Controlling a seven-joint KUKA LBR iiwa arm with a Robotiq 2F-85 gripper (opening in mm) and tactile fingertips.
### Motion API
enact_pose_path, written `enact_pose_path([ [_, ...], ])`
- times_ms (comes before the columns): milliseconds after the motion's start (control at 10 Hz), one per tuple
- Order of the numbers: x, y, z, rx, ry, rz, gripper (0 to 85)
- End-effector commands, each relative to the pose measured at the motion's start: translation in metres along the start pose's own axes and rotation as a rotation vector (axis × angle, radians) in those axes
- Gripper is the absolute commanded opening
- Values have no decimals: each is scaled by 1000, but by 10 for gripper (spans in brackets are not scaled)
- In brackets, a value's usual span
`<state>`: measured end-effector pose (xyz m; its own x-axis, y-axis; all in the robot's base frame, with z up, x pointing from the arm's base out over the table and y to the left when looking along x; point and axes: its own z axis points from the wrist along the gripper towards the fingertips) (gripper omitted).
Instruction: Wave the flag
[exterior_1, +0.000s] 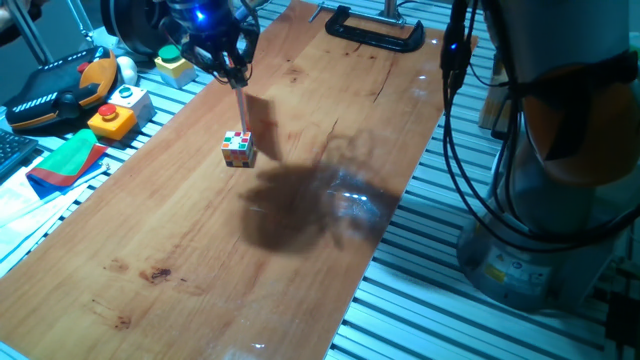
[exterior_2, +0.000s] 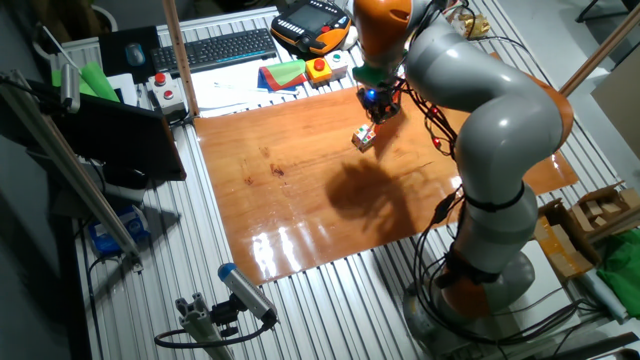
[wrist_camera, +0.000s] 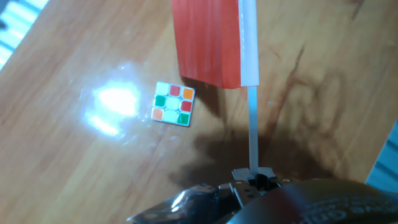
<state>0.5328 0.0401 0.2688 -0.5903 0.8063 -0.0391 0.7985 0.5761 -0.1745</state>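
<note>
Dim, cool room light in both fixed views. Overhead glare patches on wooden table (exterior_1: 200, 250); bright white hotspot beside cube (wrist_camera: 173, 104) in hand view. Broad, soft-edged arm shadow at table centre. Blue LED glows on gripper (exterior_1: 232, 68). Hand view soft, near foreground blurred; flag (wrist_camera: 208, 40) slightly smeared.

Robotics lab or test cell, not a home: a wooden board (exterior_1: 200, 250) lies on a ribbed aluminium-profile table (exterior_2: 330, 300), held at one end by a black clamp (exterior_1: 375, 30). Orange-and-grey industrial arm (exterior_2: 480, 130) with trailing cables (exterior_1: 470, 150), a teach pendant (exterior_2: 310, 25), red emergency-stop button boxes (exterior_1: 115, 115). A keyboard (exterior_2: 215, 48) and mouse (exterior_2: 135, 47) sit at the bench edge.
</note>
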Motion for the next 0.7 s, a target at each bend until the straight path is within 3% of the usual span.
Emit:
enact_pose_path([
  [0, 0, 0, 0, -24, -86, -499, 7],
  [600, 0, 1, 1, -62, -79, -511, 7],
])
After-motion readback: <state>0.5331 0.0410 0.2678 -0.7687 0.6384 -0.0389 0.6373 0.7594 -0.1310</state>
